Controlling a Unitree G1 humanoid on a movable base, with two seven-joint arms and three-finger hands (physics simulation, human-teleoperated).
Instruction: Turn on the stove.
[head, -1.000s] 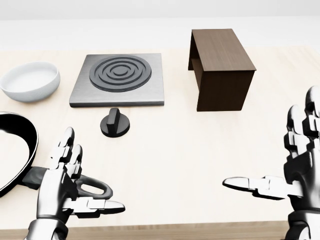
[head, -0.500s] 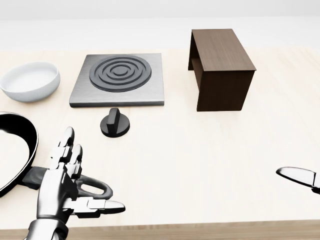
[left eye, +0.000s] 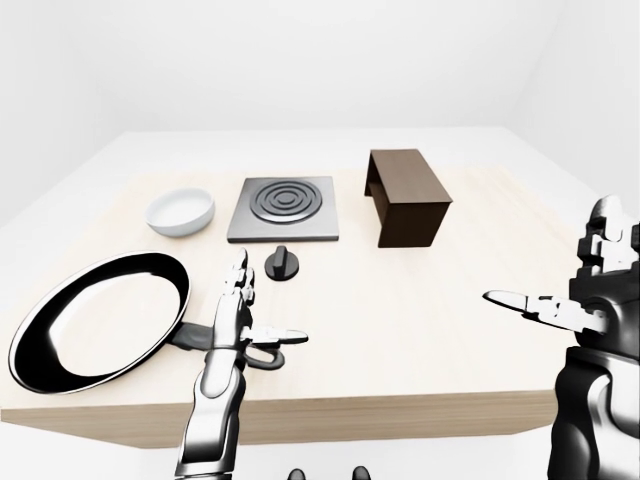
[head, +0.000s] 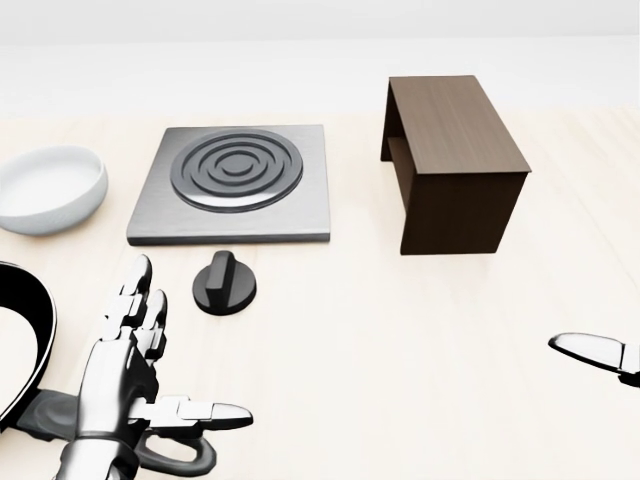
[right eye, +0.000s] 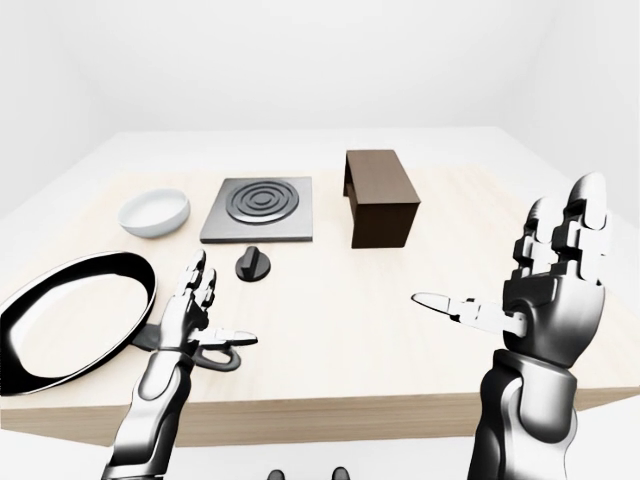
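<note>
The stove is a grey square plate with a dark ringed burner (head: 232, 183), lying on the light wooden table (head: 400, 340). Its black round knob (head: 224, 283) sits on the table just below the plate. My left hand (head: 172, 350) is open and empty, palm inward, below and left of the knob and apart from it. My right hand (right eye: 505, 255) is open and empty, raised at the right, far from the knob. In the head view only its thumb tip (head: 590, 350) shows.
A white bowl (head: 45, 190) stands left of the stove. A black frying pan (left eye: 95, 320) lies at the left, its handle under my left hand. A dark brown wooden box (head: 455, 165) stands right of the stove. The table's near edge (left eye: 400, 415) runs below my hands.
The head view has shifted, so stove and knob sit lower and larger: the camera moved. My right hand left the head view except its thumb tip. The left hand keeps its pose.
</note>
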